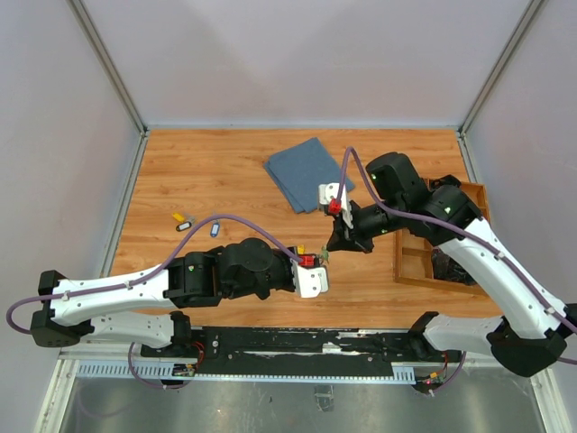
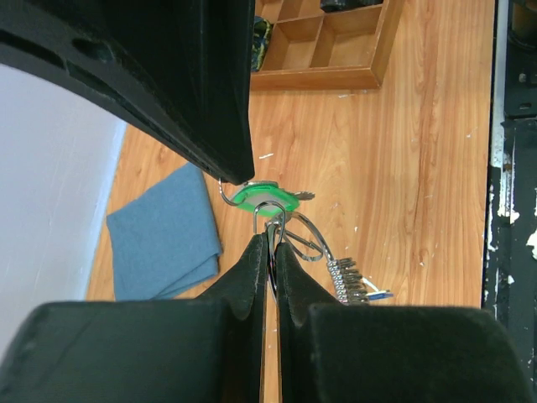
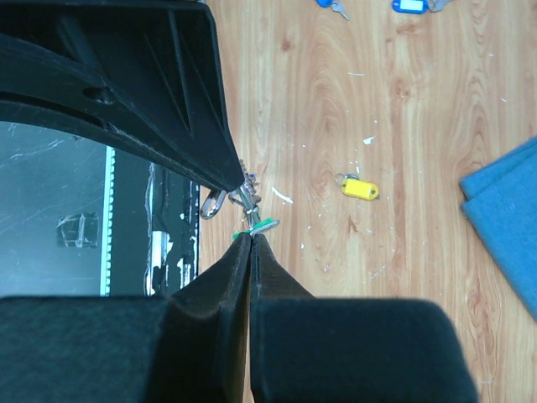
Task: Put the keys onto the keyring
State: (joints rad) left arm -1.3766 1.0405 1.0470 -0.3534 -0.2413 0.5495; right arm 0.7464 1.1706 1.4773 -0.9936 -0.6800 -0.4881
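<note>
Over the table (image 1: 225, 162), left gripper (image 2: 268, 238) is clamping fully closed on the keyring (image 2: 304, 243), steadying it, while right gripper (image 3: 252, 238), pinching the green-tagged key (image 3: 263, 223), is presenting it for threading.

Cloth (image 1: 302, 171) rear centre; tray (image 1: 416, 263) right; loose keys (image 1: 185, 219) left; left pincer (image 1: 323, 259), right pincer (image 1: 334, 242) tip-to-tip mid-table at keyring (image 2: 304, 241).

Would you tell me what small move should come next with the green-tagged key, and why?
Probably the right gripper should nudge the green-tagged key a little further along the thin silver wire keyring while the left gripper holds steady. Both grippers are shut, and the tag touches the ring, yet whether it is threaded cannot be told.
</note>
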